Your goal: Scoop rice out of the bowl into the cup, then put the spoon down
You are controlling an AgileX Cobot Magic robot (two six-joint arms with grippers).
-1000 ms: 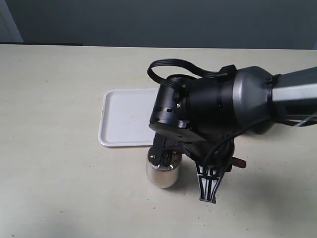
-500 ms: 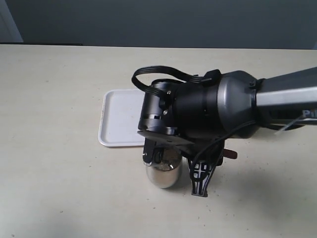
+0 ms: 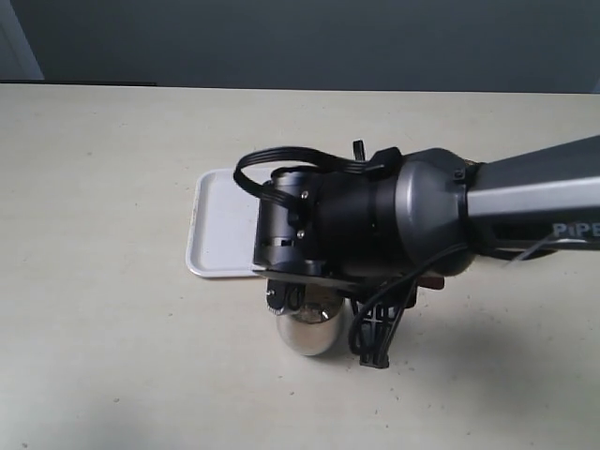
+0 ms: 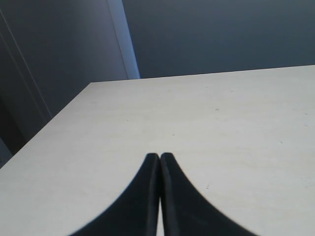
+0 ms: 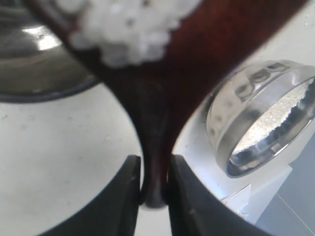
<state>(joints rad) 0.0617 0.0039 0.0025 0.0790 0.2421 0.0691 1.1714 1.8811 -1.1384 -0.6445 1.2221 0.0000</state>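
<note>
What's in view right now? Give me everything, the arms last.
rice: one heap on the spoon, more in the bowl; white.
spoon: one, dark reddish-brown wood, held loaded above the cup.
cup: one, shiny steel, on the table in front of the tray, under the right arm.
bowl: one, shiny metal, rice inside, apparently on the table just right of the tray; hidden behind the arm in the exterior view.
tray: one, white, middle of the table.
table: one, beige.
right arm: one, black and grey, reaching in from the right.
right gripper: black, shut on the spoon's handle.
left gripper: black, shut, holding nothing, over bare table.
</note>
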